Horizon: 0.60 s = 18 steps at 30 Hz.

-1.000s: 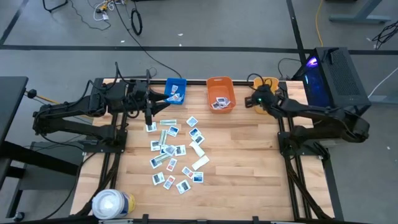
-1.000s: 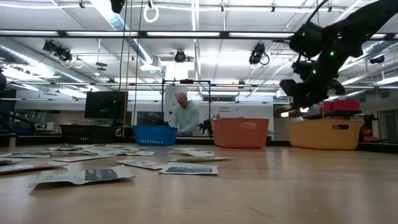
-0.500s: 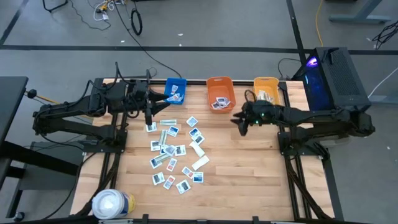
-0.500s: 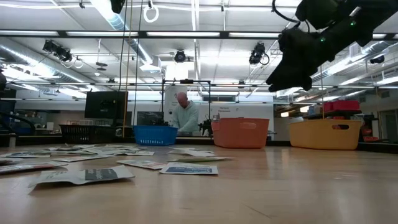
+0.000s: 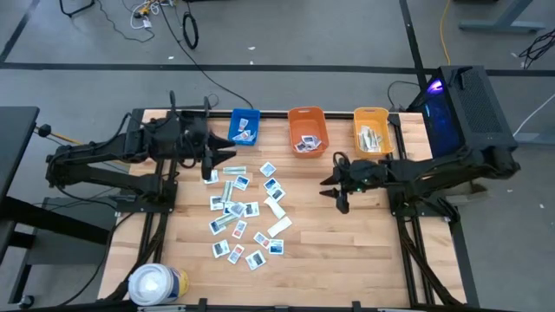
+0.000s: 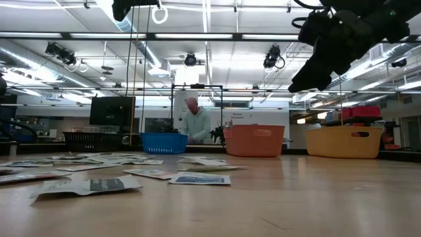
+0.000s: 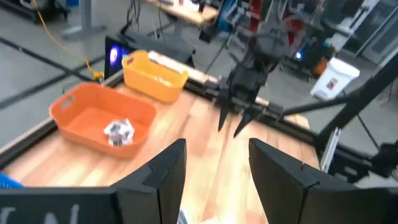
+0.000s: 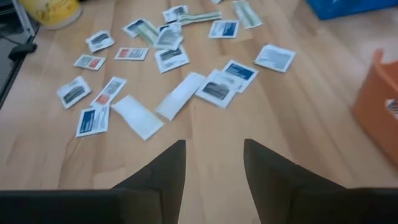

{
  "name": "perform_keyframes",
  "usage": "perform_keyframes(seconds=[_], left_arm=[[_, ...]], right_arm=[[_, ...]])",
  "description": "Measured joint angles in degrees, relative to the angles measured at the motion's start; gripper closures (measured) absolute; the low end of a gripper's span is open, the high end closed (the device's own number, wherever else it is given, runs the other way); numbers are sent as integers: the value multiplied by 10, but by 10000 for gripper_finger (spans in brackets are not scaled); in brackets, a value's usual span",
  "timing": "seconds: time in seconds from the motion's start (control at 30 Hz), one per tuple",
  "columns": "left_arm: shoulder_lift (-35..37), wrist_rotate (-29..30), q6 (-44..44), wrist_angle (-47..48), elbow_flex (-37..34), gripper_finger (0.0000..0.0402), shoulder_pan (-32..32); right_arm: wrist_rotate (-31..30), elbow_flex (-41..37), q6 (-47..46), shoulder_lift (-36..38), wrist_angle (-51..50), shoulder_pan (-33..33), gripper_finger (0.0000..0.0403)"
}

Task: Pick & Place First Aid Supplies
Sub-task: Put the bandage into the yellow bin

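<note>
The desk (image 5: 347, 243) carries the blue, orange and yellow bins (image 5: 305, 130) along its far edge, with packets (image 5: 243, 208) scattered mid-desk. My right gripper (image 5: 340, 192) hovers beside them, jaws parted, empty; my left gripper (image 5: 211, 161) likewise. Overlapping packets risk a double pick.

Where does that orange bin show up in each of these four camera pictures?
High view: the orange bin sits at the table's far edge, middle of three bins.
Low view: orange bin, right of centre, at the table's far end.
Left wrist view: at picture left, packets inside.
Right wrist view: only a corner at the right edge.
Shared landmark: the blue bin beside it.
</note>
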<state>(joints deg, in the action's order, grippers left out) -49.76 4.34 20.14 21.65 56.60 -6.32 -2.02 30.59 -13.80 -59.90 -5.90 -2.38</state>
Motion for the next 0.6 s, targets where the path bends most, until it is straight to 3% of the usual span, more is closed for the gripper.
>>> perform_keyframes(seconds=[0.6], left_arm=[[-38, 40, -4, 67, 0, 223, 101]], right_arm=[[1, 1, 23, -79, 103, -59, 238]])
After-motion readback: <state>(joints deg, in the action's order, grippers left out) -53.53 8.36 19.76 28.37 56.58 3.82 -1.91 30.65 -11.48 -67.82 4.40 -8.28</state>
